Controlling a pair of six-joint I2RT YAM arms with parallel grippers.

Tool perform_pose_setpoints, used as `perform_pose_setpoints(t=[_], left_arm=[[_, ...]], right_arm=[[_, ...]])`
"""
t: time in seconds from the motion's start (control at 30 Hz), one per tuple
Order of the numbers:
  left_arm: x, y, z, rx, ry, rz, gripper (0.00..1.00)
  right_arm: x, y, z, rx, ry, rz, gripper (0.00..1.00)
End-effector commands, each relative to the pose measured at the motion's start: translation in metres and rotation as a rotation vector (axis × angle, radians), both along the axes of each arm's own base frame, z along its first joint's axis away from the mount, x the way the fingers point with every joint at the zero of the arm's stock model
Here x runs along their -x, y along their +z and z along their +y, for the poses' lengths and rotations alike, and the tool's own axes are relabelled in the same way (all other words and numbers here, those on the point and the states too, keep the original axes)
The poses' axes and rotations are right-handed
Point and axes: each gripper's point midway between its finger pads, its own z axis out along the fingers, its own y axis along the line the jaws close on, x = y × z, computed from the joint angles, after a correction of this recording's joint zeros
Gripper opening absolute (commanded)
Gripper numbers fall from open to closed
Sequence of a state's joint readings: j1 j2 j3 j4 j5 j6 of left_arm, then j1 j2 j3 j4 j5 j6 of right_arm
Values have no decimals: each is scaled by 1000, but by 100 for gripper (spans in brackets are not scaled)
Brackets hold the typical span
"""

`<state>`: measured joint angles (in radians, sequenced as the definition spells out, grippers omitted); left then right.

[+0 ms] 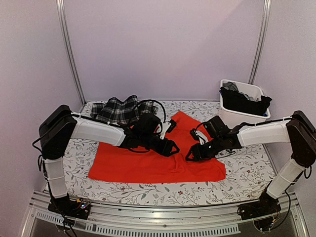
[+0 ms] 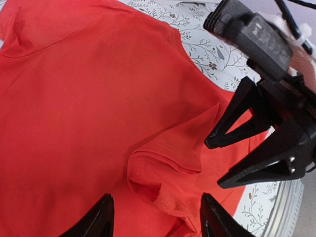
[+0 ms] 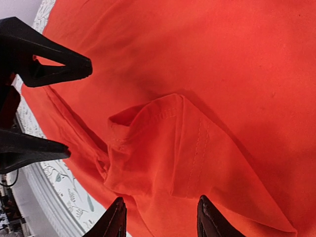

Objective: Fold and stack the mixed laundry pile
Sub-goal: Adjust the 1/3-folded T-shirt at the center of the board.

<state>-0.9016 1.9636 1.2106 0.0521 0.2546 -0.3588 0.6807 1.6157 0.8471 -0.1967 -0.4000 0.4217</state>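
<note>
Floral-printed white cloth (image 1: pixel 247 173) covers the whole tabletop, grey sprigs and small red blossoms running out to every edge. Spread across its middle lies the bright orange-red garment (image 1: pixel 133 165), the largest piece of the laundry. It is mostly flat, with one corner peaking toward the back wall and its near edge running roughly parallel to the near side of the tabletop. Behind it, at the back left, the black-and-white plaid garment (image 1: pixel 116 109) sits bunched in a loose heap. At the back right stands a white plastic bin (image 1: pixel 231 116); dark black and grey garments (image 1: pixel 244 102) fill it and hang over its rim.

Both arms reach inward over the orange-red garment, and their tips come close together near its centre. The left end effector (image 1: pixel 173 147) is released: the wrist views show its two black fingers spread wide with nothing pinched between them, poised just above the fabric. The right end effector (image 1: pixel 190 155) is likewise released, its fingers apart and bare, facing the left one across a short gap. Between the two lies a small rumpled fold (image 3: pixel 153 143) of the orange-red garment, a stitched hem doubled back on itself and raised a little above the flat cloth around it. Whether any fingertip touches it cannot be told.
</note>
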Motion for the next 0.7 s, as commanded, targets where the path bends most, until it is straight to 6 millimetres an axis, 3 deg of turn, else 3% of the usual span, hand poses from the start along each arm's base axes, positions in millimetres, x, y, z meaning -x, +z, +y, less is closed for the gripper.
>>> perform_pose_setpoints(t=[0.0,0.37,0.67], left_arm=[[1,2,-8,59,-10,32,59],[8,-14,-14,92,-6,121,58],[7,-24,-12,87,13,148,57]], right_arm=[[-5,-15,-12,186,16,-107,47],[-7,-14,-10,215,109,-305,49],[-3,-18,6,224,201,-369,50]])
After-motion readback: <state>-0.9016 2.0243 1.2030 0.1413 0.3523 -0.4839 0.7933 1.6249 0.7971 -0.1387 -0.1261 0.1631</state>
